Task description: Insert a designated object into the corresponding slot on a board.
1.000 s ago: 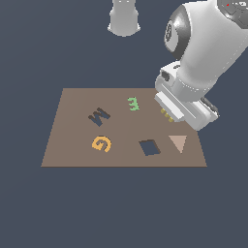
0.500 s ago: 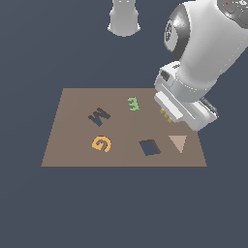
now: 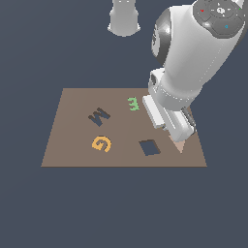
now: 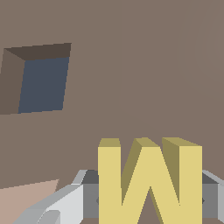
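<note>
The yellow M (image 4: 109, 183) stands between my gripper's (image 4: 150, 199) two grey fingers (image 4: 89, 199), which press against its sides. In the exterior view my gripper (image 3: 179, 131) is low over the right part of the brown board (image 3: 72, 145), and the arm hides the M there. The dark M-shaped slot (image 3: 99, 116) lies on the left half of the board, well apart from the gripper.
An orange G (image 3: 101, 144) sits just below the slot and a green E (image 3: 132, 103) lies beside the arm. A dark square cutout (image 3: 149, 147) and a pink triangle (image 3: 180, 146) lie close to the gripper. The robot base (image 3: 124, 17) stands behind the board.
The arm has moved down and slightly toward the exterior view's left. It now covers the yellow piece that showed under the hand and part of the triangle.
</note>
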Robot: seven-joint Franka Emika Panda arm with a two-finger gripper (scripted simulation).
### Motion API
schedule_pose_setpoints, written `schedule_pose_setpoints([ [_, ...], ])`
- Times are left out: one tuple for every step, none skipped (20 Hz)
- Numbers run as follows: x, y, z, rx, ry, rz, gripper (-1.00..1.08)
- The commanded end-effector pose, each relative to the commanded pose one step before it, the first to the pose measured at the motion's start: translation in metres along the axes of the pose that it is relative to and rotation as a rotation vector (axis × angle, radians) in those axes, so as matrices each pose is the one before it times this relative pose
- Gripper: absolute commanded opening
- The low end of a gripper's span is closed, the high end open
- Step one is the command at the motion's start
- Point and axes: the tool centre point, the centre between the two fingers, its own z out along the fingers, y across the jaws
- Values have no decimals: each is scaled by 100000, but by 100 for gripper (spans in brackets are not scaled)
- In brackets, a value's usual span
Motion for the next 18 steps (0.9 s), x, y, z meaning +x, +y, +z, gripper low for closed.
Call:
schedule_pose_setpoints([
  [2181,-271,-94,73,20,9615,-100],
  [974,-134,-30,9,-3,4407,-100],
  [1014,-137,-31,9,-3,4585,-100],
  [1011,-135,-30,8,-3,4569,-100],
  [1008,-133,-30,7,-2,4549,-100],
  [1005,-131,-29,6,-2,4533,-100],
  [1003,-128,-29,6,-2,4522,-100],
  [1002,-126,-29,5,-1,4513,-100],
  [1001,-123,-28,4,-1,4503,-100],
  [1000,-120,-28,3,0,4495,-100],
  [1001,-118,-27,2,0,4493,-100],
  [1004,-115,-27,1,1,4501,-100],
  [1000,-111,-26,0,1,4476,-100],
  [952,-102,-24,-2,2,4257,-100],
  [895,-93,-22,-3,2,3999,-100],
  [837,-85,-21,-4,3,3737,-100],
  [779,-78,-19,-4,3,3471,-100],
  [722,-69,-17,-5,4,3210,-100],
])
